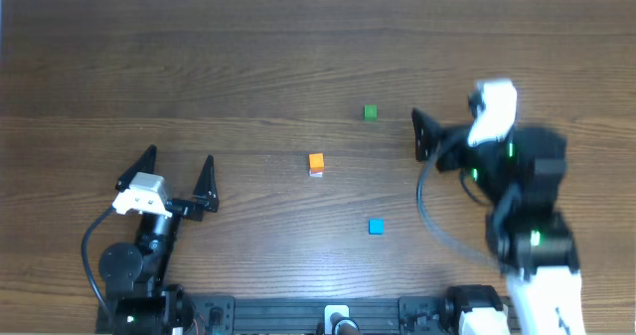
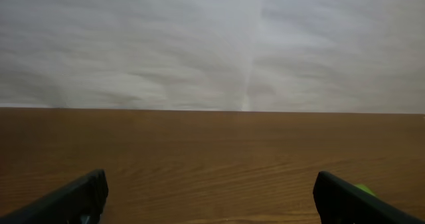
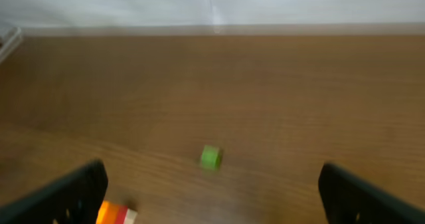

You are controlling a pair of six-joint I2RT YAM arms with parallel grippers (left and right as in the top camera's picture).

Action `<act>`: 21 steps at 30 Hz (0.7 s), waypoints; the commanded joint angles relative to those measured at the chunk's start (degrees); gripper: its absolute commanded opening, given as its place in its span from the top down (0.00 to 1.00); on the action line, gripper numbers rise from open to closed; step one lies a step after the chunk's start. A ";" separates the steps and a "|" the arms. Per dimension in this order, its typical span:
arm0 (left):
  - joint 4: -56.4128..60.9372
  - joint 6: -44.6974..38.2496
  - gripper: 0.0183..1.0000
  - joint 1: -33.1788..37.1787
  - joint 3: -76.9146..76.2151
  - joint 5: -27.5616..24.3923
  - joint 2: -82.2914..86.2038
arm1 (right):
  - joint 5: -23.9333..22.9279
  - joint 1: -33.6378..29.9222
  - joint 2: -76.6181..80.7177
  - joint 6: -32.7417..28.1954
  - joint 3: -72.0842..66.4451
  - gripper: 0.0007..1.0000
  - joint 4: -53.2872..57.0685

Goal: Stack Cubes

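An orange cube (image 1: 316, 161) lies near the table's middle, with a bit of white and red at its near edge. A green cube (image 1: 370, 111) sits farther back and to the right, and a blue cube (image 1: 376, 227) lies nearer the front. My right gripper (image 1: 418, 136) stands open just right of the green cube, facing left. In its wrist view the green cube (image 3: 210, 157) lies ahead between the fingers (image 3: 73, 192), and the orange cube (image 3: 108, 213) shows beside a red and white piece. My left gripper (image 1: 180, 159) is open at the front left, holding nothing.
The wooden table (image 1: 199, 57) is bare around the cubes. A black rail (image 1: 328, 315) with the arm bases runs along the front edge. In the left wrist view bare wood (image 2: 212, 157) reaches to a pale wall.
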State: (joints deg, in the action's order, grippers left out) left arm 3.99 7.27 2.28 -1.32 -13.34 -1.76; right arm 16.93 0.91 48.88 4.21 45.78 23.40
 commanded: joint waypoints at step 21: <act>0.33 -0.90 0.00 0.26 0.44 -0.26 0.46 | -15.91 18.23 58.16 11.74 32.94 0.01 19.34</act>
State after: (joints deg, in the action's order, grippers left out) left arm 4.03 7.27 2.28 -1.32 -13.34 -1.58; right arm 6.35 18.96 104.86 13.32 77.41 42.13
